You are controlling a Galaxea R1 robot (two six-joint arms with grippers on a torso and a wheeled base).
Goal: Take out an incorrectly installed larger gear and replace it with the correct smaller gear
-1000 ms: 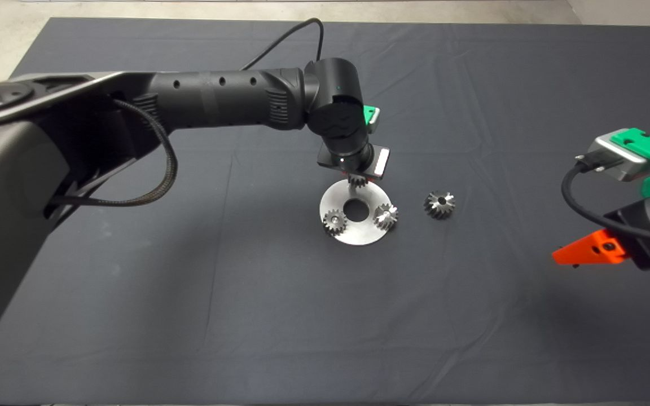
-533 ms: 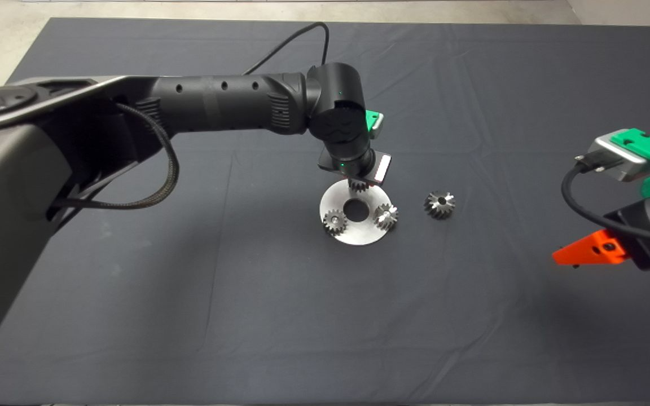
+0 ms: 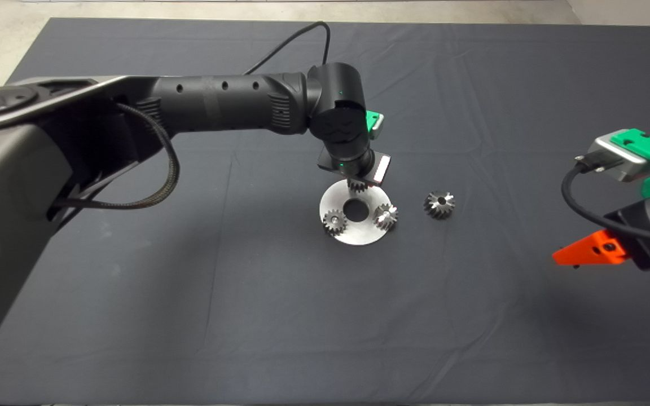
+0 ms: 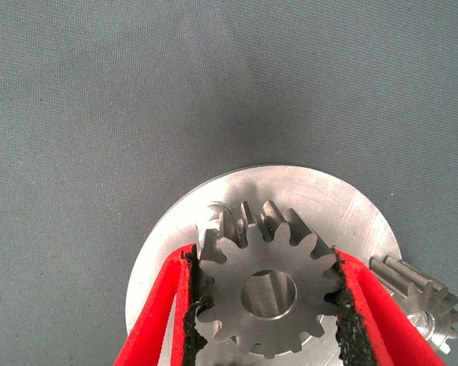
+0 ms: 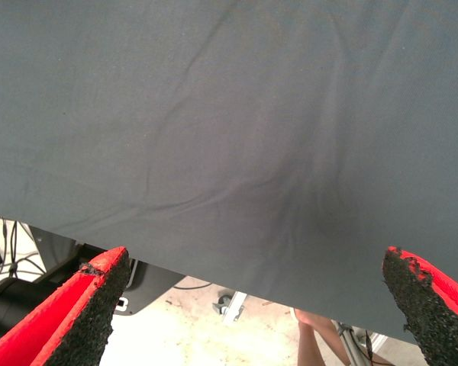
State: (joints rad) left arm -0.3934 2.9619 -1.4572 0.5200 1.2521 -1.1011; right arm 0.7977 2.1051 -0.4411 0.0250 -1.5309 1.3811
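Observation:
My left gripper (image 4: pixel 265 257) is shut on the smaller gear (image 4: pixel 269 293), a flat silver spur gear with a round centre hole. It hangs just above the far rim of the flat steel disc (image 4: pixel 320 198). In the head view the gear (image 3: pixel 356 184) peeks out under the left wrist, over the disc (image 3: pixel 355 234). The larger gear (image 3: pixel 439 204), dark and coarse-toothed, lies alone on the mat to the right of the disc. My right gripper (image 3: pixel 584 255) waits open at the right edge, holding nothing.
Two more small gears (image 3: pixel 334 221) (image 3: pixel 386 216) stand on the disc, left and right of its centre hole. In the right wrist view the mat's edge shows, with floor, cables and a person's leg (image 5: pixel 317 335) beyond it.
The left arm shifted slightly right and brought the held gear a little closer to the disc's far rim, then held still. The right arm has not moved.

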